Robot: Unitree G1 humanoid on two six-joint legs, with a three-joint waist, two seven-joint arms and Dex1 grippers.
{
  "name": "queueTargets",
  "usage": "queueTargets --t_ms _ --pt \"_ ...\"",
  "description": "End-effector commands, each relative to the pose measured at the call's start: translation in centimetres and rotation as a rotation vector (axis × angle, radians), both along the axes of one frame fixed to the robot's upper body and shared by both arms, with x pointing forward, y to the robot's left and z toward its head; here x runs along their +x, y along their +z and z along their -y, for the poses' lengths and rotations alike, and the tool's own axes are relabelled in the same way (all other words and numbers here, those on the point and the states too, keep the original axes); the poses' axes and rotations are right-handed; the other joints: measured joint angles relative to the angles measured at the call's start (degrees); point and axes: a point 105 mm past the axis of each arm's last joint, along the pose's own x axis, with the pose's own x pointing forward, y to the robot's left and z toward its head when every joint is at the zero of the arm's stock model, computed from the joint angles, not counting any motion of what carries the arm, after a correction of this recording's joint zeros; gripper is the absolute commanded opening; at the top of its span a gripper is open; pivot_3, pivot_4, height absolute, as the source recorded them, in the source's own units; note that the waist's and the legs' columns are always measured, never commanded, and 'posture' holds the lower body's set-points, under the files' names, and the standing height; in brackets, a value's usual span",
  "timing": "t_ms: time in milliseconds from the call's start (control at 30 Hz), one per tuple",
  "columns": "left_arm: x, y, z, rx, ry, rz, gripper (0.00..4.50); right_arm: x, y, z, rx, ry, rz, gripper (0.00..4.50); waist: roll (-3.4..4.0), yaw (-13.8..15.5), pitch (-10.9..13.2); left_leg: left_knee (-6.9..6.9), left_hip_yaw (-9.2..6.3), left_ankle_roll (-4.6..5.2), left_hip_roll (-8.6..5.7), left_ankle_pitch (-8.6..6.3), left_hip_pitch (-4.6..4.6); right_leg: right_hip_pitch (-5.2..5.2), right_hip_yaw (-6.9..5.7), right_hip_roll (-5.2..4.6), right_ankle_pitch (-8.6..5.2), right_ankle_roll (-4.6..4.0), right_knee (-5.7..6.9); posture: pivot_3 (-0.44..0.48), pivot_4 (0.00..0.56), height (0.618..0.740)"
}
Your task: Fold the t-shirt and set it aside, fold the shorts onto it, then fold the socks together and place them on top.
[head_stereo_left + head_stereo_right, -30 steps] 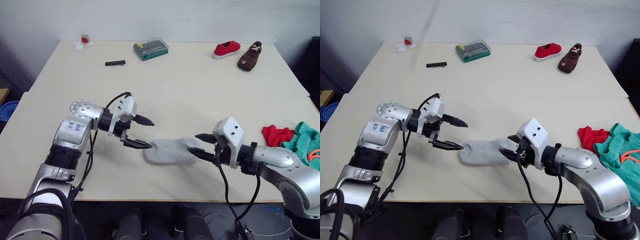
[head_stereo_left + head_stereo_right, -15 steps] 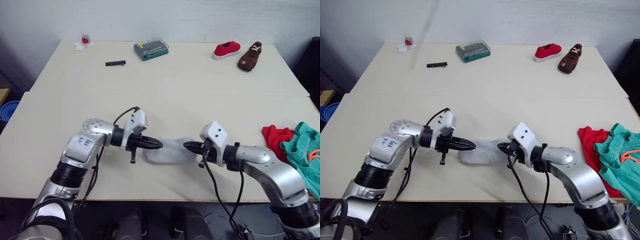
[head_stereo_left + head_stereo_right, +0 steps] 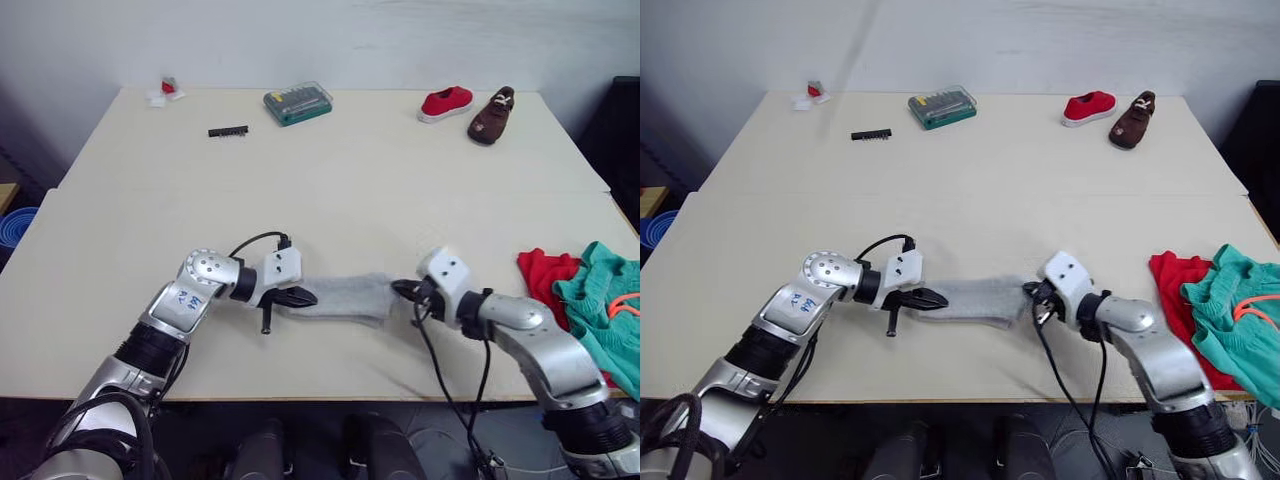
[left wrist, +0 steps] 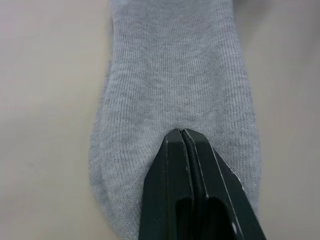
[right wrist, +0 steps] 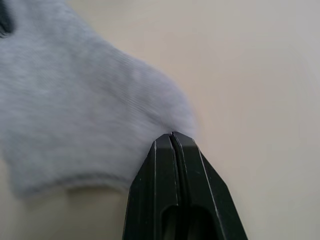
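Socks [image 4: 175, 80]: soft grey knit cloth, finely ribbed and matt, pinched at either end between fingers of smooth, faintly glossy black plastic, left gripper [image 4: 182, 137] and right gripper [image 5: 171, 140]. Table [image 3: 350, 170] beneath both pincers: pale, smooth, matt. T-shirt [image 3: 545, 272] and shorts [image 3: 605, 305], beyond the right gripper: rumpled matt cloth, red and teal.

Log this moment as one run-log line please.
stage: sock fold | left gripper: shut on socks | right gripper: shut on socks | t-shirt, shorts: piled at right
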Motion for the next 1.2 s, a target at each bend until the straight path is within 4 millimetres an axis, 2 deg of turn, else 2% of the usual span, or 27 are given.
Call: queueTargets --t_ms 33,133,200,300,467,600,733,867,967,1067,1200 --pt "-0.3 -0.4 -0.6 -0.025 0.038 -0.061 0.04 -0.8 4.3 -2.1 0.103 0.096 0.104 0.00 0.00 -0.4 0.0 0.00 0.00 -0.02 0.01 0.01 0.00 -0.04 0.00 0.01 -0.01 -0.02 0.04 0.000 0.150 0.740" --pt "-0.6 0.3 0.3 -0.063 0.018 -0.051 0.04 -1.5 5.5 -4.2 0.131 0.184 0.123 0.00 0.00 -0.7 0.0 -0.02 0.00 -0.06 0.03 0.04 -0.01 -0.08 -0.01 0.03 -0.03 -0.06 0.12 0.000 0.150 0.740" --pt "-0.6 0.6 0.6 -0.084 0.017 -0.050 0.04 -2.1 4.9 -5.3 0.116 0.236 0.101 0.00 0.00 -0.7 0.0 -0.01 -0.01 -0.06 0.02 0.03 -0.03 -0.07 -0.02 0.03 -0.03 -0.05 0.08 0.000 0.150 0.740" --pt "-0.5 1.0 0.7 -0.098 0.021 -0.051 0.04 -2.3 3.2 -6.0 0.049 0.263 0.070 0.00 0.00 -0.3 0.0 -0.01 -0.02 -0.03 0.01 0.01 -0.09 -0.07 -0.04 0.03 -0.03 -0.05 -0.02 0.000 0.150 0.740" --pt "0.0 0.5 -0.1 -0.066 0.051 -0.044 0.04 -1.7 -1.6 -4.9 -0.085 0.219 -0.005 0.00 0.00 0.0 0.0 0.00 0.01 0.00 -0.01 0.00 -0.14 -0.10 -0.05 0.03 -0.03 -0.04 -0.09 0.000 0.150 0.740" --pt "0.3 -0.1 -1.0 -0.033 0.079 -0.038 0.04 -2.2 -3.1 -2.8 -0.150 0.196 -0.033 0.00 -0.02 0.4 0.0 0.00 0.04 0.00 -0.01 0.00 -0.09 -0.07 -0.04 0.04 -0.03 -0.04 -0.10 0.000 0.150 0.740" --pt "0.6 -0.5 -2.6 -0.025 0.129 -0.035 0.04 -2.5 -2.1 -2.1 -0.135 0.194 -0.008 0.00 -0.06 0.5 0.0 0.00 0.03 0.00 0.00 0.00 -0.06 -0.03 -0.03 0.03 -0.03 -0.04 -0.10 0.000 0.150 0.740" --pt "0.6 1.2 -3.0 -0.105 0.174 -0.036 0.04 -1.8 2.1 -3.9 0.013 0.228 0.086 0.00 -0.06 0.2 0.0 0.00 0.01 -0.01 0.03 -0.01 -0.04 -0.03 -0.02 0.03 -0.03 -0.04 -0.07 0.000 0.150 0.740" --pt "0.3 2.4 -3.1 -0.156 0.193 -0.036 0.04 -1.5 3.5 -5.3 0.078 0.262 0.102 0.00 -0.06 -0.2 0.0 -0.02 0.01 -0.04 0.06 0.01 -0.06 -0.10 -0.02 0.03 -0.03 -0.05 0.01 0.000 0.150 0.740" --pt "0.1 2.9 -3.3 -0.169 0.210 -0.034 0.04 -1.3 2.8 -6.6 0.071 0.305 0.075 0.00 -0.06 -0.2 0.0 -0.03 -0.02 -0.06 0.06 0.01 -0.10 -0.11 -0.05 0.04 -0.03 -0.05 -0.03 0.000 0.150 0.740" --pt "-0.2 3.1 -3.8 -0.169 0.240 -0.036 0.04 -0.9 -0.2 -7.1 -0.008 0.329 0.025 0.00 -0.06 0.0 0.0 -0.05 -0.01 -0.04 0.04 -0.01 -0.15 -0.12 -0.05 0.04 -0.03 -0.05 -0.15 0.000 0.150 0.740"
